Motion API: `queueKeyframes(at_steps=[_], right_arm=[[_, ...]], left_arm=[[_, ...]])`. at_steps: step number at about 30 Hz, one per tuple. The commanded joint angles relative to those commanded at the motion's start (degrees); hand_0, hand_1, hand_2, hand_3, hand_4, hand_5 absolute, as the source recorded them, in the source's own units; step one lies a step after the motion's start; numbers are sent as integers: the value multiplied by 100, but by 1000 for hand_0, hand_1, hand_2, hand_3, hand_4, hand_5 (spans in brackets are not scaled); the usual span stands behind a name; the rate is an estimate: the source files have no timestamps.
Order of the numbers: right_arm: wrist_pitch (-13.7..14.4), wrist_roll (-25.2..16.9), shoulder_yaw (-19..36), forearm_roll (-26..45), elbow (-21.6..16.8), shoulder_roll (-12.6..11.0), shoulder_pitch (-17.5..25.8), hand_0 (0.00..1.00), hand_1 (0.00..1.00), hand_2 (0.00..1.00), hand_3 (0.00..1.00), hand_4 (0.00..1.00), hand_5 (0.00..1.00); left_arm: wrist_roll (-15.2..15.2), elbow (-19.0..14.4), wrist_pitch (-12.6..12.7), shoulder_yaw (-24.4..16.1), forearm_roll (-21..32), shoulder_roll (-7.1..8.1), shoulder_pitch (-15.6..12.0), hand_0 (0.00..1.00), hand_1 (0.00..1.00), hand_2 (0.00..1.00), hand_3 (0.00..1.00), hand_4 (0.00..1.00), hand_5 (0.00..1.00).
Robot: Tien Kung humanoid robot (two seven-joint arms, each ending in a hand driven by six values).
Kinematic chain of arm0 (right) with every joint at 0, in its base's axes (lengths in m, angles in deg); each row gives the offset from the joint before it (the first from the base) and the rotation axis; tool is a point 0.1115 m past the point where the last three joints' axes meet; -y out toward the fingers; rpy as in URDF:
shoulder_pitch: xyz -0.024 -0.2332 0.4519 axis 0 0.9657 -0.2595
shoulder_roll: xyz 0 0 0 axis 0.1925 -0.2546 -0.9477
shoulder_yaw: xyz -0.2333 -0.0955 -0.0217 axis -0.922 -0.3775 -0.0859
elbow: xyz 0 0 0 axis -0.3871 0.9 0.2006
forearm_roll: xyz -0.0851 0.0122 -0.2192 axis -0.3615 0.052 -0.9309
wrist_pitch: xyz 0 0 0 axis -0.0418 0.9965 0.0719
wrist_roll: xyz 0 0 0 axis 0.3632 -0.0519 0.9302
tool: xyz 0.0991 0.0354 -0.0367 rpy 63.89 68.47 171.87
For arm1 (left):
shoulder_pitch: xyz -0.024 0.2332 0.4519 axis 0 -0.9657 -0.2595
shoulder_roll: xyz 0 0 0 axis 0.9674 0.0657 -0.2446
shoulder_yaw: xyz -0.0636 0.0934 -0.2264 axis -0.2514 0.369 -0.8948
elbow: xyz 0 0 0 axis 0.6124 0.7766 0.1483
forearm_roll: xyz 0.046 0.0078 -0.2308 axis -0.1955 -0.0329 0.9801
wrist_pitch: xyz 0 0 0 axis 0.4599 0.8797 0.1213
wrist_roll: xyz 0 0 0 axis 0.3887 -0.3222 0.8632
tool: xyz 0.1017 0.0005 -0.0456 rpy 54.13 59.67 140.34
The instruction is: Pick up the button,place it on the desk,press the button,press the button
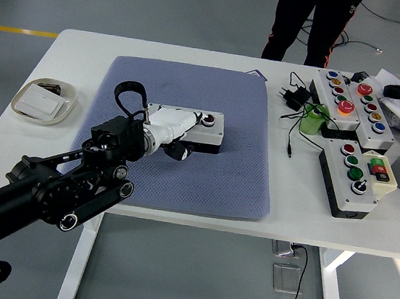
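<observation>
Open mat in the middle, crowded table at the right side

The blue mat (181,184) is free at 12 o'clock and 6 o'clock of the button box (201,130), where the left hand (170,124) lies over it. At 3 o'clock, past the mat edge, stand a black cable (290,131), a green cylinder (311,122) and two control boxes (355,103) (353,179), which block a pass. At 9 o'clock only a dish (43,101) stands near the table edge.
</observation>
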Motion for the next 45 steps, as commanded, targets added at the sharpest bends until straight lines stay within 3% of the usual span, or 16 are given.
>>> queueKeyframes(at_steps=[7,11,12,16,19,21,23,24,26,29,30,35,36,41,42,45], right_arm=[[-1,0,11,-8,0,1,6,651,509,550,587,269,378],[-6,-9,3,8,0,3,-9,651,509,550,587,269,378],[-7,-10,4,10,0,4,-11,651,509,550,588,269,378],[-10,-13,0,17,0,6,-24,651,509,550,588,269,378],[-11,-13,4,18,0,9,-28,651,509,550,588,269,377],[-12,-12,4,17,0,9,-29,651,509,550,588,269,377],[-10,-7,5,12,0,12,-32,651,509,550,588,269,377],[-9,-4,10,7,0,14,-32,651,509,550,588,269,377],[-8,-3,12,5,0,16,-32,651,509,550,588,269,377],[-5,0,21,4,0,21,-31,651,509,550,588,269,377],[-6,-1,23,2,0,21,-32,651,510,550,588,269,375],[-8,6,33,-22,0,24,-38,651,510,550,588,269,375],[-8,7,33,-22,0,25,-39,651,510,550,588,268,375],[0,7,46,-10,0,30,-29,651,510,550,588,268,375],[0,7,46,-7,0,29,-25,649,508,550,588,268,375],[1,14,42,-17,0,28,-13,649,508,550,588,268,375]], left_arm=[[46,-93,212,-117,-15,35,-19,5,2,36,888,589,2],[177,-249,685,-337,-1,103,-61,5,2,36,888,589,2],[195,-269,750,-371,4,112,-68,43,2,54,969,549,2],[309,-432,1120,-675,158,176,-154,43,2,54,969,549,2],[456,-534,1562,-993,569,219,-253,82,50,94,978,584,2],[498,-553,1657,-1062,670,227,-279,82,50,94,978,584,2],[639,-609,1934,-1294,1082,256,-364,82,50,94,978,584,2],[740,-650,2083,-1445,1342,276,-431,467,527,558,998,773,516],[967,-705,2257,-1772,1826,304,-536,467,527,558,998,773,516],[1214,-733,2102,-2195,2534,353,-675,467,527,558,998,773,516],[1288,-711,2023,-2351,2795,361,-707,778,813,871,953,760,774],[1522,-585,1778,-2921,3927,444,-839,778,813,871,953,760,774],[1560,-570,1749,-3004,4188,468,-865,818,841,884,888,739,907],[1680,-495,1639,-3429,5379,633,-1057,818,841,884,888,739,907],[1683,-477,1626,-3506,5603,665,-1097,814,833,858,859,723,966],[1648,-403,1586,-3646,6348,721,-1167,814,833,858,859,723,966]])
